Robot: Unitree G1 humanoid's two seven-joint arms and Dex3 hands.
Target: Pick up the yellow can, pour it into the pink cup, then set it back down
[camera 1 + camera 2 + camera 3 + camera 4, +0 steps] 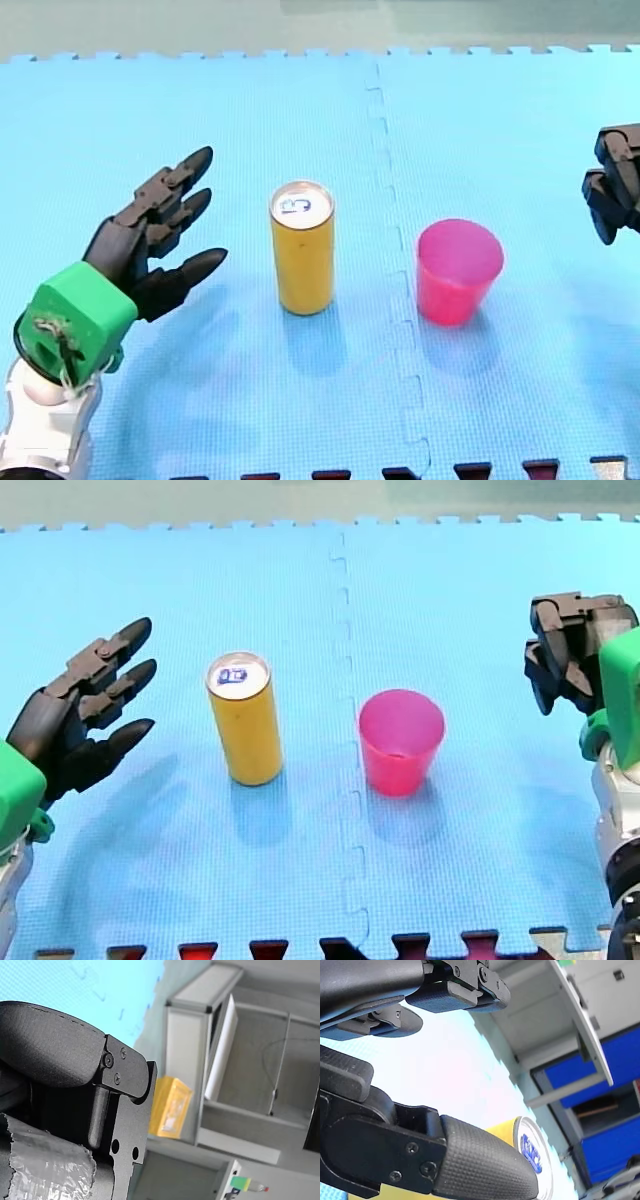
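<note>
The left hand (150, 242) is held released, grasping nothing, above the blue foam mat (200, 100). Its arm is brought in from the near left corner, and a green wrist housing (78, 315) is seen behind the palm. The palm is turned sideways toward the middle of the mat, and the uncurled fingers are pointed forward and inward.

The yellow can (302, 260) is found upright on the mat, near this hand's fingertips but apart from them, on the palm side. The pink cup (457, 272) is placed upright beyond the can as seen from the left hand, with its mouth upward and a clear gap between the two.

The right hand (565, 655) is kept clenched on nothing at the far right edge, with its knuckles turned toward the cup. The cup is set well apart from it, between this hand and the can.

In the second wrist view, the can's silver lid is seen just past a dark fingertip (485, 1165); contact cannot be told there.
</note>
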